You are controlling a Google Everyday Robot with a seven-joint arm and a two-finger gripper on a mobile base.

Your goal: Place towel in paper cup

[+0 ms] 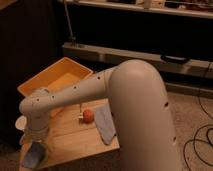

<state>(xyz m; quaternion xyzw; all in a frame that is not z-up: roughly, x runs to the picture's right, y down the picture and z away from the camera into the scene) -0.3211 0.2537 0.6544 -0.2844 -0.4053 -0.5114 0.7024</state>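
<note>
The towel [105, 125], a limp pale grey-blue cloth, lies flat on the right part of the small wooden table [75, 137]. The paper cup [21, 122], small and off-white, stands at the table's left edge, mostly hidden behind my wrist. My white arm sweeps from the right across the table, and my gripper [36, 150] points down at the front-left corner, far left of the towel and just in front of the cup. The gripper is open, right over a blue block [31, 156]. Whether it touches the block I cannot tell.
A large yellow-orange bin [56, 77] sits at the back left of the table. A small orange-red ball [88, 116] lies just left of the towel. Dark shelving [150, 55] stands behind, and cables [200, 142] lie on the floor at right.
</note>
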